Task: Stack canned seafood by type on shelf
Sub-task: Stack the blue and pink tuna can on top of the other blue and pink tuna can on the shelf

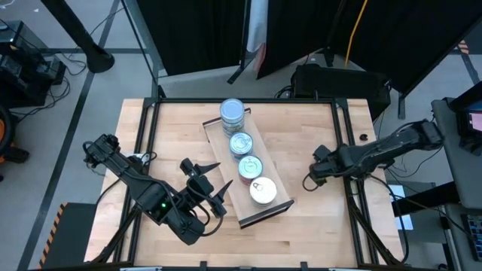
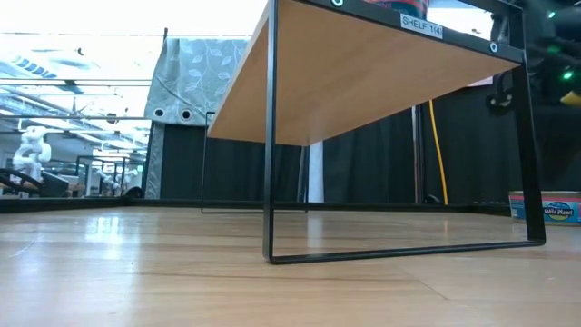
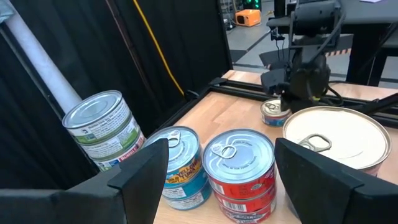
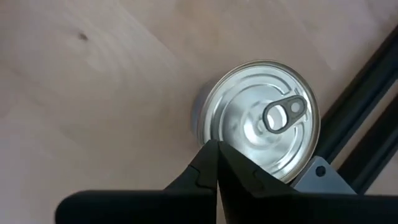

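The shelf [image 1: 226,175] is a light-wood board on thin black legs [image 2: 269,136], set at a slant mid-table. A row of tins stands on it: a green-labelled one [image 3: 102,127] at the far end, a blue-yellow one [image 3: 180,163], a red-labelled stack [image 3: 239,171] and a wide cream-topped tin [image 3: 339,134] at the near end. My left gripper [image 1: 217,179] is open beside the shelf's left side, pointing roughly level at the row [image 3: 221,149]. My right gripper [image 4: 217,152] is shut, pointing down over a silver pull-tab tin [image 4: 258,118] that stands on the table near its right rail. My right gripper's shut fingertips [image 4: 208,163] come from above, over the silver tin's lid near its rim [image 4: 214,134]. The tin stands upright on the table. Whether the fingertips touch the lid, I cannot tell.
A black rail [image 4: 367,93] runs close beside the silver tin along the table's right edge. In the low view a blue-white labelled tin [image 2: 552,207] shows at the right behind the shelf's leg. Bare wood [image 1: 301,135] lies between the shelf and the right arm.
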